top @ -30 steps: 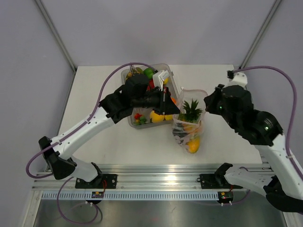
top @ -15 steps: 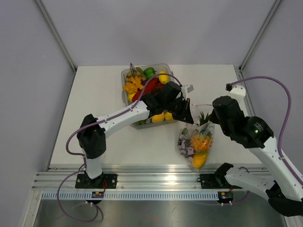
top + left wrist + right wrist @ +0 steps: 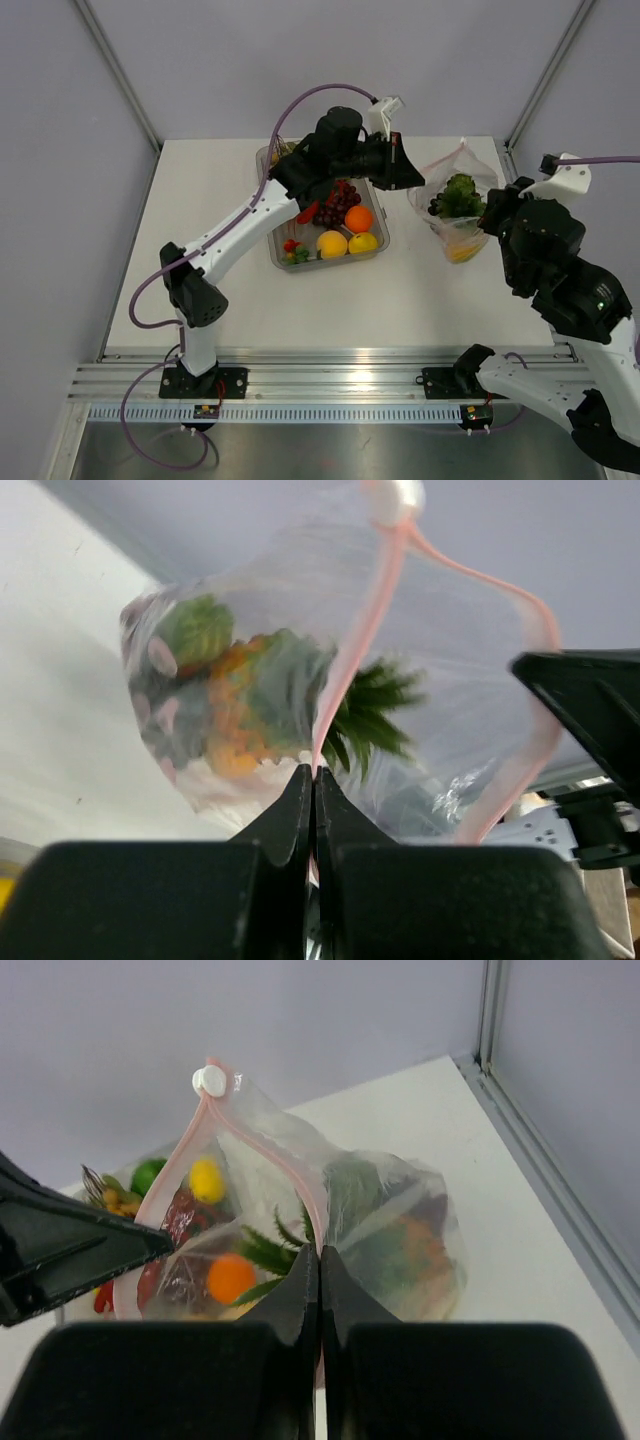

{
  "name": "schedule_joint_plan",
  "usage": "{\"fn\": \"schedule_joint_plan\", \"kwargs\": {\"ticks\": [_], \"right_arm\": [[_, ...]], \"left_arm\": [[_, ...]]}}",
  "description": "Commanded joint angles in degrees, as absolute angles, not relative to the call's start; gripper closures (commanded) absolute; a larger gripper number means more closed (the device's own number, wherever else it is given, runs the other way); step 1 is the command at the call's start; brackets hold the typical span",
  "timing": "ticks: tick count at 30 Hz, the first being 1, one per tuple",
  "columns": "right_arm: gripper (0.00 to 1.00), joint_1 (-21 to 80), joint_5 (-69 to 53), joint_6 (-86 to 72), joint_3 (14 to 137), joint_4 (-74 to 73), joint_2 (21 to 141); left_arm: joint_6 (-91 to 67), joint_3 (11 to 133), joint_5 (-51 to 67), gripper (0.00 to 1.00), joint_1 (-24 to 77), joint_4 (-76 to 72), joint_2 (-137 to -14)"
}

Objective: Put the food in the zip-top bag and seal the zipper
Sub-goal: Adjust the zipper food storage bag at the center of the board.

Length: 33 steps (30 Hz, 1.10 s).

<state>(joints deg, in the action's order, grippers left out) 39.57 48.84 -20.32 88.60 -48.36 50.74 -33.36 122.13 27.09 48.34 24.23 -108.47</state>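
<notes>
Clear, crinkly plastic of the zip-top bag (image 3: 450, 165) hangs in the upper right of the overhead view, strung between the two claws above the white surface (image 3: 200, 220). The left claw (image 3: 314, 772) is pinched fully together on one side of the pinkish-red zipper (image 3: 352, 645). In its wrist view the strip rises from between the black fingertips to the top of the frame. The right claw (image 3: 320, 1252) is likewise clamped tight on the opposite strip at the bag's right edge.

The zipper's two sides bow apart, so the mouth gapes. A white slider (image 3: 210, 1081) sits at the far end, where the strips meet. Food (image 3: 458, 192) fills the lower part of the bag: spiky green leaves, something orange and darker pieces blurred by the plastic. Whether the bag's bottom touches the surface cannot be told.

Left of the bag, a rigid grey tray (image 3: 384, 230) holds purple grapes (image 3: 340, 200), an orange (image 3: 358, 218) and yellow lemons (image 3: 332, 243).
</notes>
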Motion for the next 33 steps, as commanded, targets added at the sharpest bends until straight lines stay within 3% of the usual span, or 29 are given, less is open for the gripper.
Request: {"fn": "schedule_joint_plan", "kwargs": {"ticks": [1, 6, 18, 21, 26, 28, 33], "right_arm": [[1.0, 39.4, 47.7, -21.5, 80.7, -44.3, 49.1], [1.0, 39.4, 43.2, -28.6, 67.6, -42.7, 48.8], [1.0, 39.4, 41.6, -28.0, 69.3, -40.6, 53.8], [1.0, 39.4, 40.6, -29.3, 69.0, -39.9, 54.1], [1.0, 39.4, 36.5, -30.7, 67.8, -36.5, 54.1], [1.0, 39.4, 34.2, -30.7, 67.5, -34.4, 54.1], [1.0, 39.4, 31.7, -31.3, 68.4, -32.9, 55.5]], "left_arm": [[-33.8, 114.2, 30.1, 1.0, 47.0, 20.0, -109.9], [-34.5, 105.7, 32.0, 1.0, 45.1, 18.1, -112.5], [-30.0, 102.8, 30.3, 1.0, 42.6, 23.5, -107.2], [-28.3, 101.8, 29.1, 0.91, 42.3, 25.7, -105.5], [-23.7, 99.8, 23.9, 0.6, 41.7, 29.8, -100.4], [-21.9, 99.6, 21.6, 0.56, 41.4, 32.2, -97.8], [-20.0, 96.6, 15.3, 0.3, 40.0, 35.8, -92.7]]}}
